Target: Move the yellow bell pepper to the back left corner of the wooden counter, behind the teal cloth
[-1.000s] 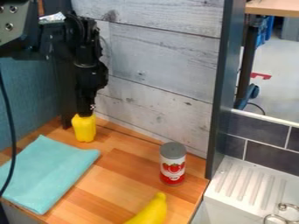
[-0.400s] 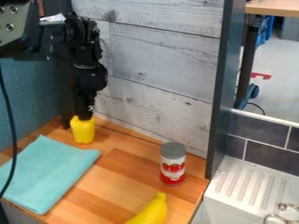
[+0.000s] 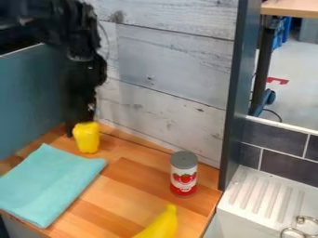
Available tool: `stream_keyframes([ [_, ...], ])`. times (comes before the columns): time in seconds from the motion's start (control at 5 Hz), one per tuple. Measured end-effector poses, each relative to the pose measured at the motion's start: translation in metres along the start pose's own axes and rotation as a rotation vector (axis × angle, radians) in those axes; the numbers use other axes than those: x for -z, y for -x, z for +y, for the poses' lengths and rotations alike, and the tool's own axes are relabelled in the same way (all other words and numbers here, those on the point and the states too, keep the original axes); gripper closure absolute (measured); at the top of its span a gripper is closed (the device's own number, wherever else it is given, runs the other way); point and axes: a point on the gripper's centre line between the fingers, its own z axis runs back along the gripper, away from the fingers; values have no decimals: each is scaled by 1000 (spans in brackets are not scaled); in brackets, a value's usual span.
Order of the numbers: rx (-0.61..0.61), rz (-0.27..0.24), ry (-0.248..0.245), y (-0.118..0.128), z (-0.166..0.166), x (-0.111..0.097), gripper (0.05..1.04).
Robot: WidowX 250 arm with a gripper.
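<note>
The black gripper (image 3: 82,113) hangs in the back left corner, in front of the grey plank wall. Right below it a yellow object (image 3: 87,137), with a blocky, pepper-like shape, stands upright on the wooden counter (image 3: 127,179). The gripper's lower end is at or just behind the object's top; contact cannot be made out. A folded turquoise cloth (image 3: 49,183) lies to the front left. To the right stands a red and white can (image 3: 184,174) with a grey lid, and a yellow banana (image 3: 160,225) lies at the front edge.
The plank wall (image 3: 171,69) closes off the back, and a blue panel (image 3: 31,97) the left side. A dark upright post (image 3: 238,93) rises at the counter's right end. Beyond it is a white ridged sink drainer (image 3: 258,190) with metal fittings.
The arm has drawn back up and to the left, and the gripper has shifted left, off the yellow object's top. The object sits slightly further left. The dark cable at the left is gone from view.
</note>
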Motion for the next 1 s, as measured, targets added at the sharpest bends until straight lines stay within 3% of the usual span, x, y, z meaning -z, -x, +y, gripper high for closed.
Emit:
stream_keyframes([
  [0.2, -71, -30, -27, 26, -26, -25, 79],
  [0.4, -137, 5, 22, 55, -63, -26, 81],
  [0.6, -197, 6, 100, 73, -103, -24, 81],
  [0.8, -178, -47, 163, 73, -140, -33, 81],
  [1.0, -183, -57, 190, 76, -158, -36, 81],
])
